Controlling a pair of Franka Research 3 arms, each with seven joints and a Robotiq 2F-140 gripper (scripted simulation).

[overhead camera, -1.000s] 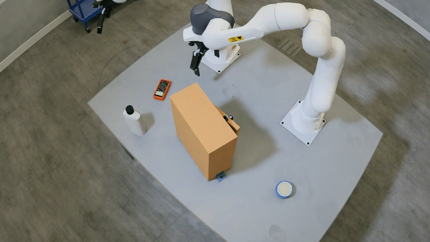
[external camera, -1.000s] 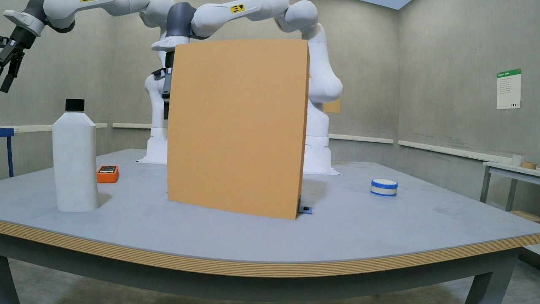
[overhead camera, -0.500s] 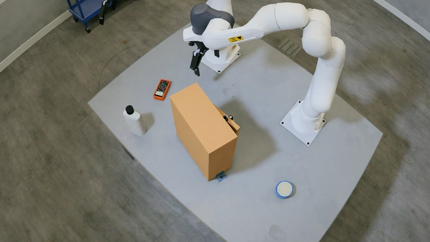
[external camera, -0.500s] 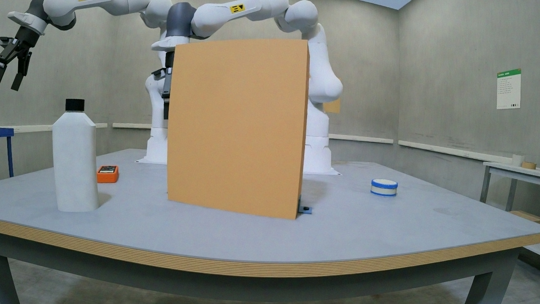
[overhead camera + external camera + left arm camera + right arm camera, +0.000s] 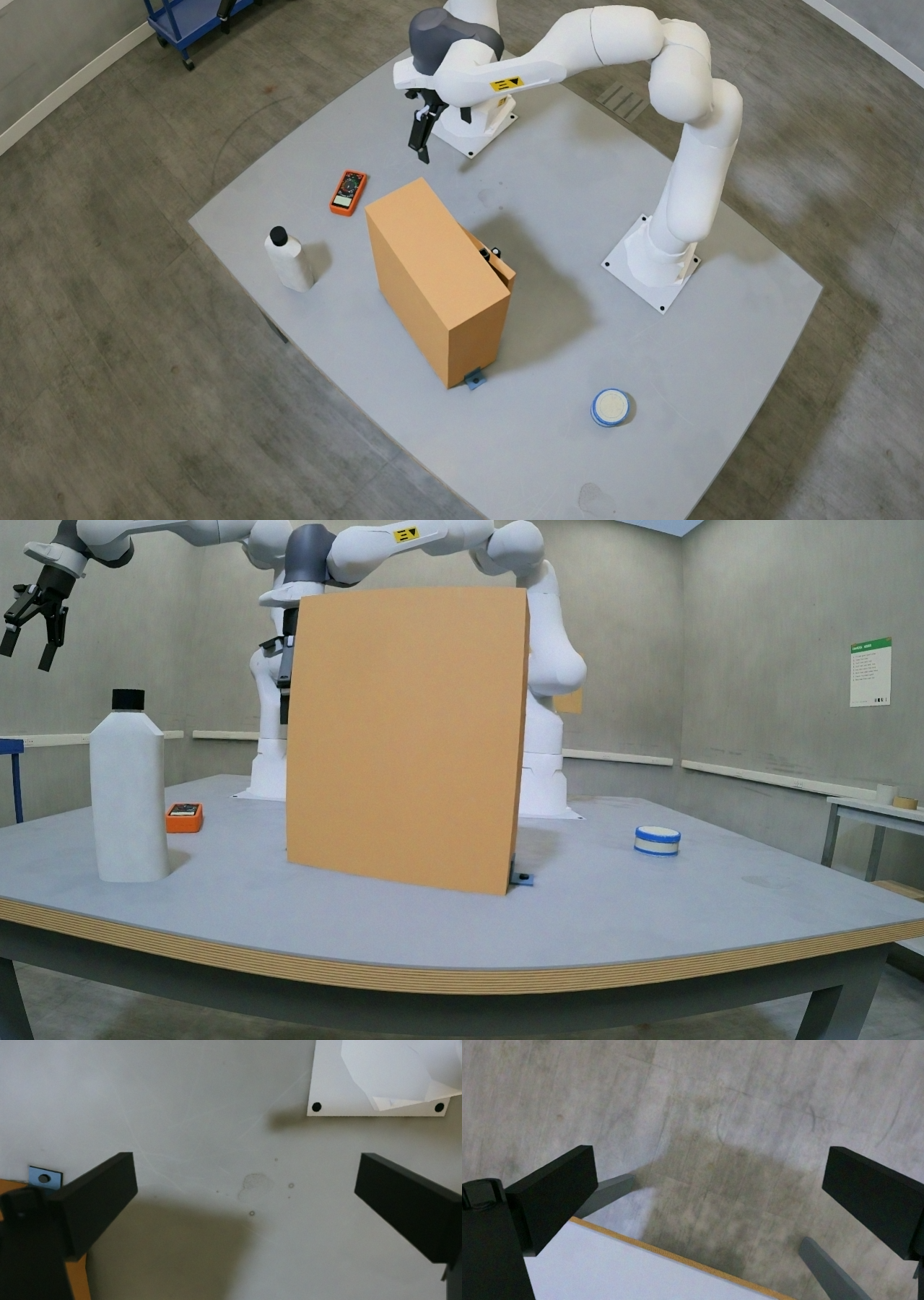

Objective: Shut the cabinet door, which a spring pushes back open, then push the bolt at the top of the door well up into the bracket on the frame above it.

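Left to right in top view, cabinet as landmark.

- Blue cart (image 5: 193, 22) (image 5: 17, 778): on the floor, well apart from the cabinet, past the desk (image 5: 400, 439) (image 5: 581, 914) (image 5: 624, 1271).
- Right end effector (image 5: 224, 19) (image 5: 27, 652) (image 5: 710, 1167): fingers wide, nothing held. Well apart from the cabinet, high. Its wrist cam sees floor and desk edge.
- White bottle (image 5: 289, 261) (image 5: 128, 798), black cap: upright, left of the cabinet.
- Orange multimeter (image 5: 349, 192) (image 5: 185, 820): flat, near the cabinet's upper-left corner.
- Left end effector (image 5: 444, 136) (image 5: 284, 704) (image 5: 245, 1173): fingers wide, nothing held, tips down. Beyond the cabinet's top end, apart from it.
- Cabinet (image 5: 436, 252) (image 5: 403, 739) (image 5: 78, 1278): upright on the desk. Blue foot tab (image 5: 476, 380) (image 5: 524, 879) (image 5: 45, 1178) at its near corner.
- Door (image 5: 505, 268): ajar on the cabinet's right side. Bolt knob (image 5: 495, 251) at the door's top; can't tell how far up the bolt sits.
- Blue-white round tin (image 5: 611, 406) (image 5: 657, 841): right of the cabinet, well apart.
- Left arm base plate (image 5: 660, 305): right of the cabinet, on the door side.
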